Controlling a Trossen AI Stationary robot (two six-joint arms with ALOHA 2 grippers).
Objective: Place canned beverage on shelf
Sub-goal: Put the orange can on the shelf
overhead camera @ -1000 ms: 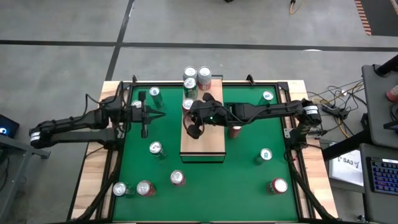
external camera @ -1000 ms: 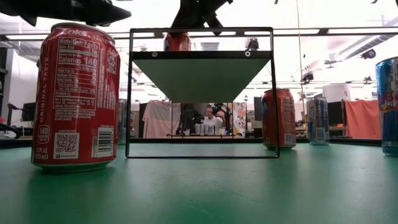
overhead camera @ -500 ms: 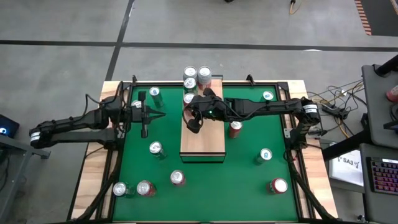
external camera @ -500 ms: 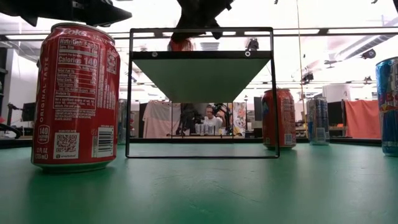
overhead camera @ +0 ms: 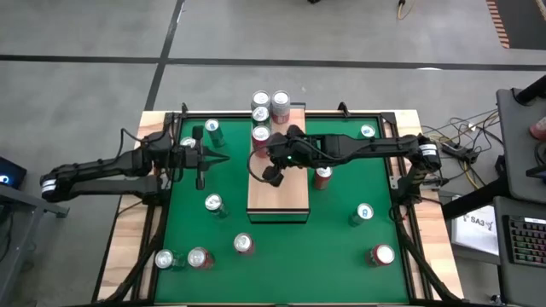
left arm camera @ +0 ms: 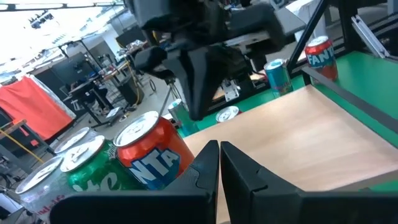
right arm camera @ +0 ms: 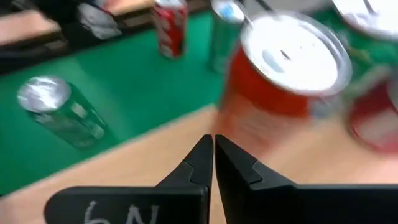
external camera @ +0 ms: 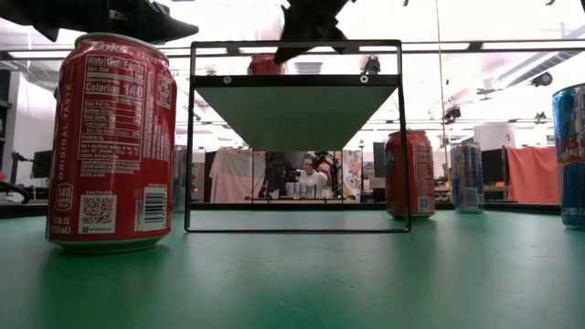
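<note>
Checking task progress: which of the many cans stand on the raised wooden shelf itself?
The orange can and the ones behind it at the shelf's far end, beside the right gripper; the others stand on the green surface or beyond it.

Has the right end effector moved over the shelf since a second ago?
Yes. In the high view the right end effector now sits farther from the orange can at the shelf's far end, and its tip has swung toward the middle of the board.

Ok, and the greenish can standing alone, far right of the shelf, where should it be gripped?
Take the greenish can by its round side wall, near mid-height, coming down from above with one finger on each side. It stands upright, lid up, with bare green surface all around, so nothing blocks the fingers. The right gripper, shut over the shelf, is nearer.
</note>
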